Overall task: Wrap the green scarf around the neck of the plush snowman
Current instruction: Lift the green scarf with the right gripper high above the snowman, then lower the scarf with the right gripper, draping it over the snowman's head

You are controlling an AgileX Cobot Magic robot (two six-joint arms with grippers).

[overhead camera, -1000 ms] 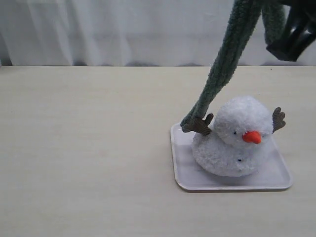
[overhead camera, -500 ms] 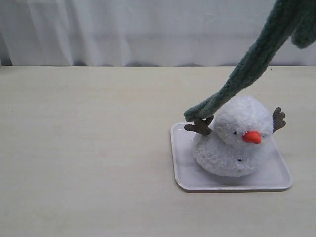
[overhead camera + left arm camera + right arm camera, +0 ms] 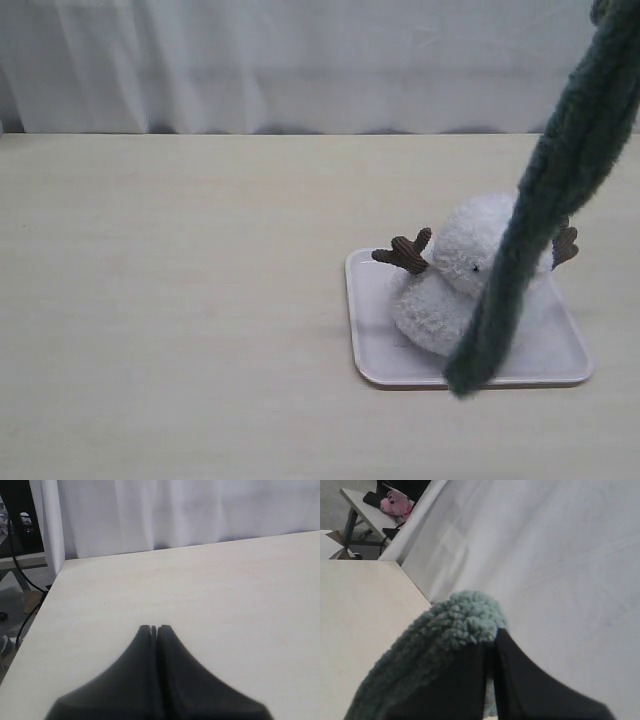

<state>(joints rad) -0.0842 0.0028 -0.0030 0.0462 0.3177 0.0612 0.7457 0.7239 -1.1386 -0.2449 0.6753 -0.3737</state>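
Observation:
The green scarf [image 3: 545, 215] hangs from above the top right of the exterior view, its free end dangling in front of the plush snowman [image 3: 455, 285] and hiding the nose. The snowman sits on a white tray [image 3: 368, 320], brown twig arms out to both sides. Its neck is partly covered by the hanging strip. In the right wrist view my right gripper [image 3: 490, 640] is shut on the scarf [image 3: 450, 630], fleece bunched over the fingertips. My left gripper [image 3: 153, 628] is shut and empty over bare table, far from the snowman. Neither gripper shows in the exterior view.
The pale wooden table [image 3: 180, 300] stretches wide to the left of the tray. A white curtain [image 3: 250, 60] runs along the back edge. The table's left edge and side furniture [image 3: 20, 555] show in the left wrist view.
The scarf's lower end has come off the snowman's twig arm on the left of the view and swung right and toward the camera; it now hangs in front of the snowman's face.

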